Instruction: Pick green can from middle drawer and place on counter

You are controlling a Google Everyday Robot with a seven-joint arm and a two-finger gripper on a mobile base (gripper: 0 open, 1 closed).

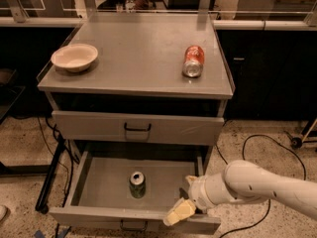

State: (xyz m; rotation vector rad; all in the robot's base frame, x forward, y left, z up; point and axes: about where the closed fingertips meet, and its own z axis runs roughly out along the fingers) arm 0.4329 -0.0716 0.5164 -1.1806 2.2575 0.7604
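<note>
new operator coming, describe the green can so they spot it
Look below the counter in the open bottom drawer. The green can stands upright on its floor, left of the gripper at the drawer's front right. It is green and upright, unlike the orange-red can lying on the counter.

counter (138, 58): bowl (74, 57) left | orange-red can (193, 61) right (on its side) | pincer (181, 212) at front-right of middle drawer (101, 182)

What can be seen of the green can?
The green can is small, dark green with a silver top, apparently metal. It stands upright on the grey floor of the open middle drawer, near the centre, touching nothing else. The gripper is at the drawer's front right corner, apart from the can.
</note>
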